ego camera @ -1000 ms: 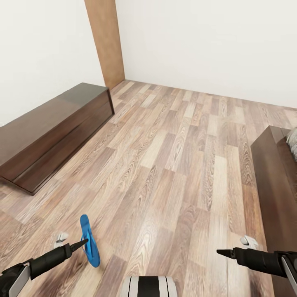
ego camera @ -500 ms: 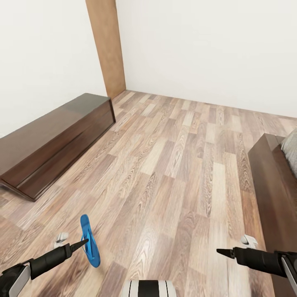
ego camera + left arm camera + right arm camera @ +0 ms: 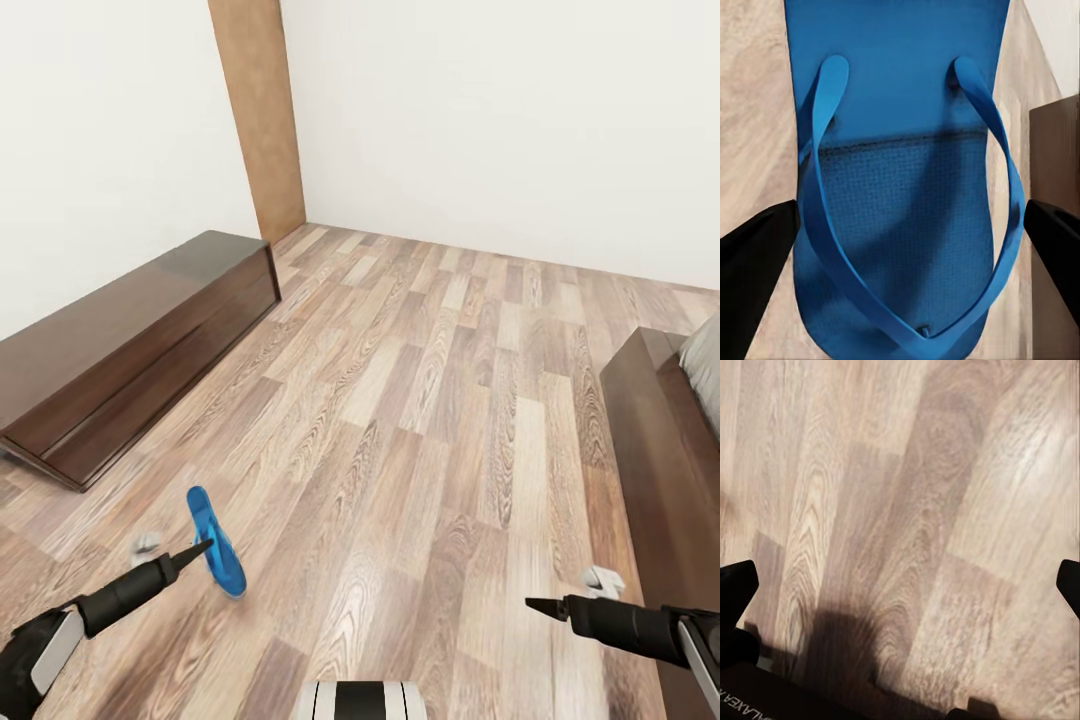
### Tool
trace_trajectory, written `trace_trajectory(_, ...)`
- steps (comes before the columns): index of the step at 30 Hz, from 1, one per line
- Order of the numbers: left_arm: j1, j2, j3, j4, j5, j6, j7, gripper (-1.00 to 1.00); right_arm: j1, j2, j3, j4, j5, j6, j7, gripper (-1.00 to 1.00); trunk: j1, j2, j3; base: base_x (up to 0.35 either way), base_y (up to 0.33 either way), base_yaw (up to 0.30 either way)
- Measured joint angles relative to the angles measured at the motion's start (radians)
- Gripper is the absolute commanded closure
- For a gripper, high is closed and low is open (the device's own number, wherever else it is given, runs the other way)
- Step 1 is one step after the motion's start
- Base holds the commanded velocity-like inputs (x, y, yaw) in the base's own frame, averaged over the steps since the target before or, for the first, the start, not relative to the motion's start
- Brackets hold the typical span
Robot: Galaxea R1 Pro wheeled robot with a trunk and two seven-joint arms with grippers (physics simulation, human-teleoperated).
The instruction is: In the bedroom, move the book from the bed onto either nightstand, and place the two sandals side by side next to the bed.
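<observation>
While your head camera looks down over the wood-plank floor [image 3: 430, 400], the bed [image 3: 660, 450] shows its dark frame at the right edge and a long low cabinet [image 3: 120, 345] stands along the left wall. Your left gripper [image 3: 200, 548] holds one blue sandal [image 3: 215, 540] on edge above the floor; the wrist view shows its sole and thong straps between the fingers. Your right gripper [image 3: 535, 604] hangs wide and empty over bare planks, just beside the bed frame.

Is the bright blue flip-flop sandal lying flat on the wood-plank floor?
No: the bright blue flip-flop sandal hangs edge-up at the left gripper.
</observation>
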Motion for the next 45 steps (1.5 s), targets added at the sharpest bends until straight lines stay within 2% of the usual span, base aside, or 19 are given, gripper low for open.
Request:
trace_trajectory(3, -0.017, -0.002, 0.015, -0.018, 0.024, -0.001, 0.017, 1.0, 0.0, 0.0, 0.0, 0.017, 0.0, -0.017, -0.017, -1.0, 0.0, 0.0, 0.0, 0.0, 0.0, 0.0)
trace_trajectory(14, -0.018, -0.004, 0.013, -0.081, 0.095, -0.001, 0.078, 1.0, 0.0, 0.0, 0.001, 0.079, -0.001, -0.08, -0.079, -1.0, 0.0, 0.0, 0.0, 0.0, 0.0, 0.0)
trace_trajectory(16, -0.018, -0.004, 0.013, -0.092, 0.097, -0.001, 0.09, 1.0, 0.0, 0.0, 0.002, 0.09, -0.001, -0.091, -0.09, -1.0, 0.0, 0.0, 0.0, 0.0, 0.0, 0.0)
trace_trajectory(17, -0.019, -0.004, 0.014, -0.135, 0.103, 0.0, 0.205, 1.0, -0.001, 0.0, 0.001, 0.246, -0.005, -0.429, -0.312, -1.0, 0.0, 0.0, 0.0, 0.0, 0.0, 0.0)
trace_trajectory(18, -0.018, -0.004, 0.011, -0.136, 0.098, 0.0, 0.385, 1.0, 0.0, 0.0, 0.001, 0.46, -0.001, -0.634, -0.655, -1.0, 0.0, 0.0, 0.0, 0.0, 0.0, 0.0)
trace_trajectory(19, -0.017, -0.003, 0.012, -0.135, 0.086, -0.004, 0.637, 1.0, 0.0, 0.0, 0.003, 0.485, -0.001, -0.637, -0.706, -1.0, 0.0, 0.0, 0.0, 0.0, 0.0, 0.0)
trace_trajectory(21, -0.018, -0.003, 0.01, -0.136, 0.095, -0.001, 0.657, 1.0, 0.0, -0.001, 0.002, 0.478, -0.002, -0.61, -0.594, -1.0, 0.0, 0.0, 0.0, 0.0, 0.0, 0.0)
trace_trajectory(22, -0.018, -0.003, 0.01, -0.136, 0.095, -0.001, 0.657, 1.0, 0.0, -0.001, 0.001, 0.477, -0.002, -0.602, -0.562, -1.0, 0.0, 0.0, 0.0, 0.0, 0.0, 0.0)
trace_trajectory(25, -0.018, -0.003, 0.01, -0.136, 0.095, 0.0, 0.656, 1.0, 0.0, -0.005, -0.003, 0.475, -0.002, -0.57, -0.294, -1.0, 0.0, 0.0, 0.0, 0.0, 0.0, 0.0)
trace_trajectory(26, -0.018, -0.003, 0.01, -0.136, 0.095, 0.0, 0.655, 1.0, 0.0, -0.006, -0.004, 0.475, -0.002, -0.568, -0.235, -1.0, 0.0, 0.0, 0.0, 0.0, 0.0, 0.0)
trace_trajectory(30, -0.018, -0.003, 0.01, -0.136, 0.095, 0.0, 0.654, 1.0, 0.0, -0.008, -0.005, 0.475, -0.002, -0.564, -0.117, -1.0, 0.0, 0.0, 0.0, 0.0, 0.0, 0.0)
trace_trajectory(36, -0.018, -0.003, 0.009, -0.136, 0.097, 0.001, 0.654, 1.0, 0.0, -0.008, -0.005, 0.474, -0.002, -0.563, -0.092, -1.0, 0.0, 0.0, 0.0, 0.0, 0.0, 0.0)
trace_trajectory(39, -0.018, -0.003, 0.009, -0.136, 0.097, 0.002, 0.654, 1.0, 0.0, -0.008, -0.006, 0.473, -0.002, -0.562, 0.037, -1.0, 0.0, 0.0, 0.0, 0.0, 0.0, 0.0)
trace_trajectory(40, -0.018, -0.003, 0.009, -0.136, 0.097, 0.002, 0.654, 1.0, 0.0, -0.008, -0.007, 0.473, -0.001, -0.562, 0.111, -1.0, 0.0, 0.0, 0.0, 0.0, 0.0, 0.0)
trace_trajectory(41, -0.018, -0.003, 0.009, -0.136, 0.097, 0.002, 0.654, 1.0, 0.0, -0.008, -0.007, 0.473, -0.001, -0.56, 0.153, -1.0, 0.0, 0.0, 0.0, 0.0, 0.0, 0.0)
trace_trajectory(45, -0.018, -0.003, 0.009, -0.136, 0.097, 0.002, 0.654, 1.0, 0.0, -0.008, -0.009, 0.472, 0.0, -0.514, 0.224, -1.0, 0.0, 0.0, 0.0, 0.0, 0.0, 0.0)
